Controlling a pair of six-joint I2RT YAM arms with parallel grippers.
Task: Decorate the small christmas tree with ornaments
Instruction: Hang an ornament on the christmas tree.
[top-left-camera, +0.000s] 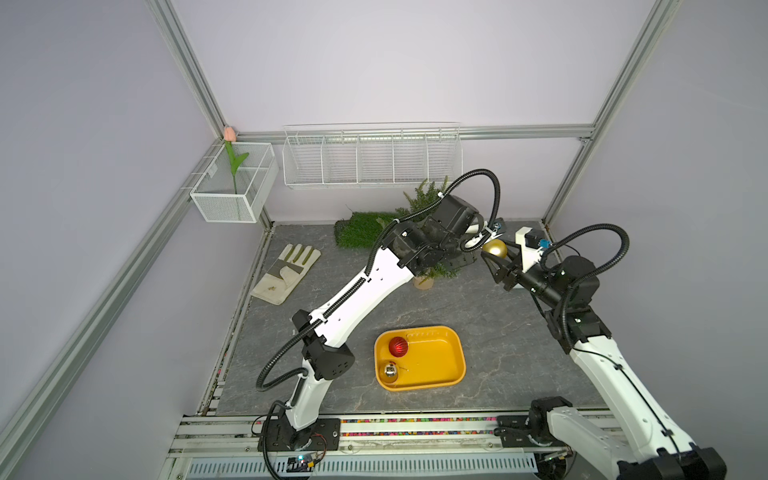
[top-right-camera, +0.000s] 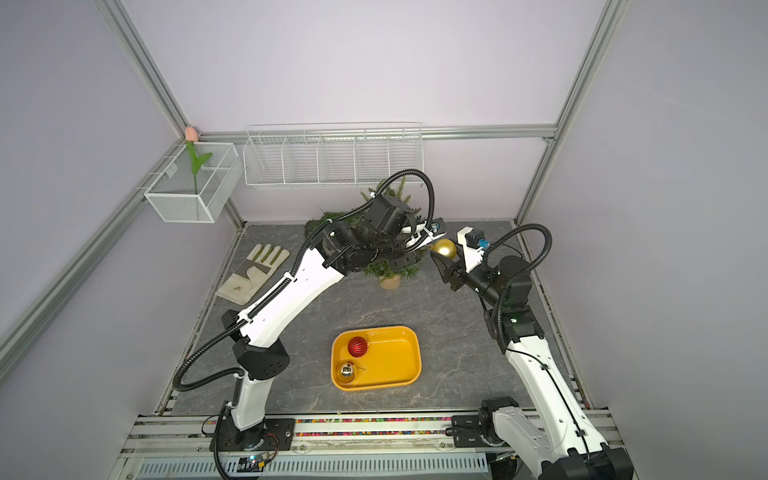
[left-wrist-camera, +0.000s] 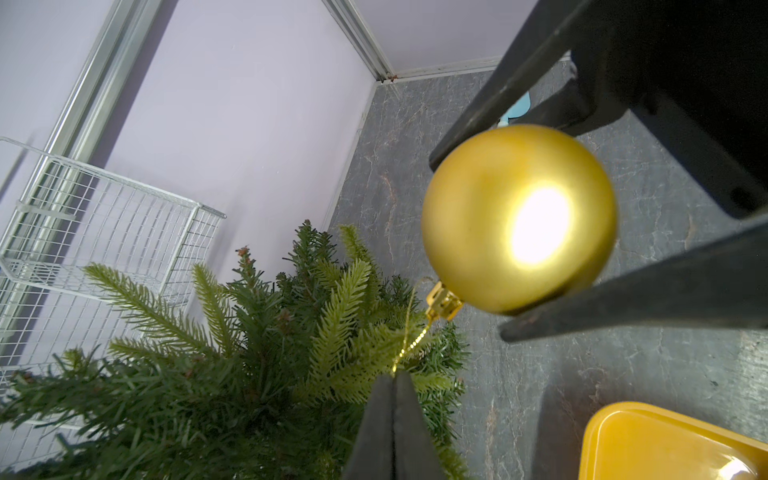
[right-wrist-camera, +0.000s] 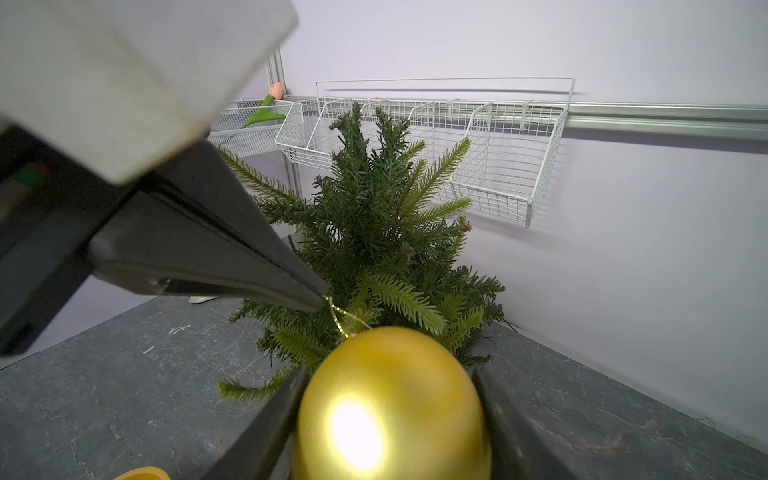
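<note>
near back edge of grey stone table (top-left-camera: 478, 299), beside small green fir tree (right-wrist-camera: 374, 232): smooth gold ball ornament (left-wrist-camera: 519, 218), clamped in right gripper (right-wrist-camera: 390, 374). left gripper (left-wrist-camera: 394, 376) pinched together on its thin gold string (left-wrist-camera: 409, 336). ball looks light, slippery, easy to crack; hold by string.

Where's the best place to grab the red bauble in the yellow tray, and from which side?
Probably the red ribbed bauble's round body, coming straight down from above: it lies close to the yellow tray's far left corner, whose walls block sideways approaches.
</note>
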